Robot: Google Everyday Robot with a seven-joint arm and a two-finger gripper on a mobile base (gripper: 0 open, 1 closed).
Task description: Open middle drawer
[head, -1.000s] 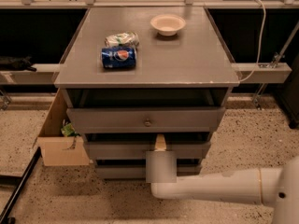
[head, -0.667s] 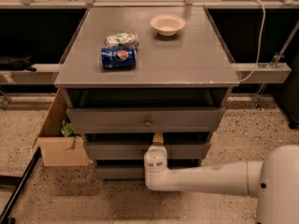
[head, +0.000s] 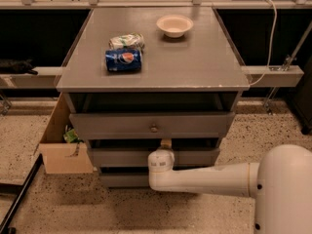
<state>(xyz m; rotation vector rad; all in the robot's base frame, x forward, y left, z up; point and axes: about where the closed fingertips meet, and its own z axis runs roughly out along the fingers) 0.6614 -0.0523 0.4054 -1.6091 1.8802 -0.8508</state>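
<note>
- Camera view: the gripper sits at the upper edge of the middle drawer, at its centre, just under the top drawer; whether it grips anything cannot be told
- The middle drawer's knob is hidden behind the white arm
- A Pepsi can lies near the cabinet top's left edge, a bowl near its back edge

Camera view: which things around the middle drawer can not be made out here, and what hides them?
The middle drawer: its centre, with any knob, is hidden behind the white arm.
The gripper: at the gap above the middle drawer's front; only a tan tip shows above the arm.
The lowest drawer: its right part is covered by the arm.
The cardboard box: contents mostly hidden by its wall.
</note>
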